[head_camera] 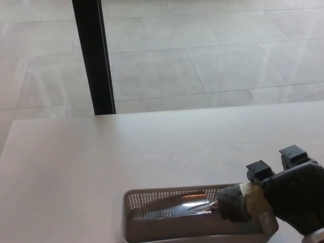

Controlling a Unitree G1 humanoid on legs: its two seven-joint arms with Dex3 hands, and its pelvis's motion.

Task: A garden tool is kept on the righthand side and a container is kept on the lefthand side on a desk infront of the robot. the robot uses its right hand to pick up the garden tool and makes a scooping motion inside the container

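Here, from my head cam, I'm looking down at a pale desk [126, 157] w/ a grey tiled floor [212, 55] beyond its far edge. A black vertical post [93, 55] stands on the floor at upper left, just behind the desk edge.

At bottom centre sits the container [152, 225], a light perforated plastic basket, rectangular, its long side running left-right. Its near edge is cut off by the bottom of the frame.

My right hand [291, 197], black, comes in from the bottom right corner and sits over the basket's right end. It's wrapped tight around the garden tool [192, 205], gripping it by the handle: I can see a cream section and a dark grey collar just past the fingers. Two blocky black fingertips [259, 171] stick up above the hand.

The tool is a small trowel. Its shiny metal blade lies inside the basket, pointing left, roughly level and close to the far wall. An orange streak shows along the blade's upper edge. Can't tell if the blade touches the basket floor.

My left hand isn't visible anywhere in shot.
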